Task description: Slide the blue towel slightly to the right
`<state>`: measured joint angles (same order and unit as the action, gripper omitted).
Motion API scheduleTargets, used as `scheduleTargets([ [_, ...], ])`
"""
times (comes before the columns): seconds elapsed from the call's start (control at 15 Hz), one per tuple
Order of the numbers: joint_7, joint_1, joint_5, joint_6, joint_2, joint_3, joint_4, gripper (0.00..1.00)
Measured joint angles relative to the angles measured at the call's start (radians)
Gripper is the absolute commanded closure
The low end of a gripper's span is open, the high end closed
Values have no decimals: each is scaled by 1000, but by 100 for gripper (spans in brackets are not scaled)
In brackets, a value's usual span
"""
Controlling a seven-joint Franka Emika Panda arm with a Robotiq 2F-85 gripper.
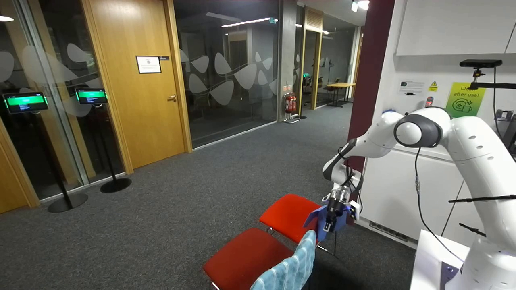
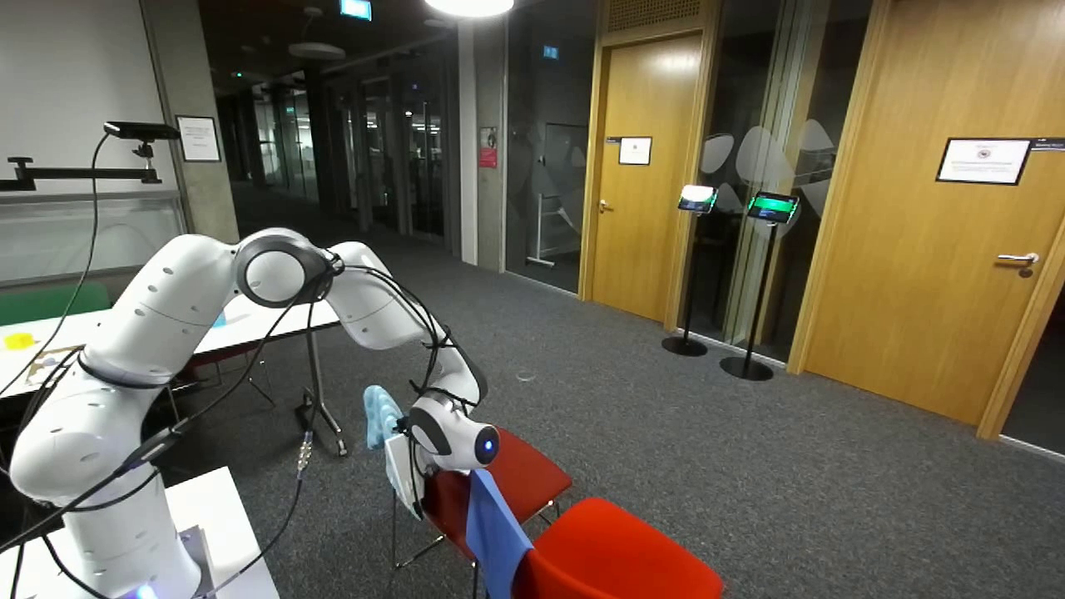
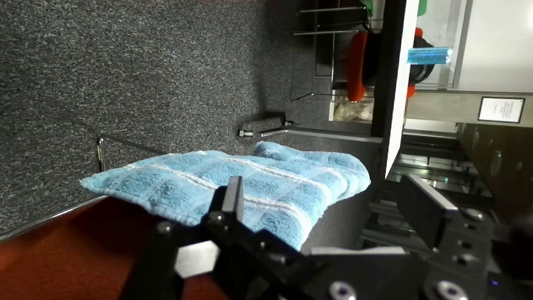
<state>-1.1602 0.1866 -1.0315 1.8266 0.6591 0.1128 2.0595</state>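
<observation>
The blue towel is a light teal-blue checked cloth draped over the back of the darker red chair. It also shows in an exterior view, hanging on that chair's back; it is in the middle of the wrist view. My gripper points down in front of the plain royal-blue cloth on the bright red chair and hides its middle; whether they touch I cannot tell. In the wrist view my gripper is open, with nothing between its fingers. The towel lies beyond the fingers. My wrist hides the gripper in an exterior view.
The light teal-blue cloth hangs on the back of a darker red chair beside the bright red one. The arm stands on a white table. A longer white table is farther back. White cabinets stand behind the arm.
</observation>
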Motion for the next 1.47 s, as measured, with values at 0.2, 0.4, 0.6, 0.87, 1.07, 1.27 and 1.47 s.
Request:
scheduleTargets([
  [0.2,11,-2,1,-1,0,-4,0,0],
  [0.4,11,-2,1,-1,1,-4,0,0],
  [0.6,11,-2,1,-1,2,-4,0,0],
  [0.87,10,-2,1,4,8,-4,0,0],
  [1.07,9,-2,1,9,9,-4,-3,0],
  [1.27,-1,-2,1,16,9,-4,-7,0],
  [1.47,-15,-1,1,22,11,-4,-13,0],
])
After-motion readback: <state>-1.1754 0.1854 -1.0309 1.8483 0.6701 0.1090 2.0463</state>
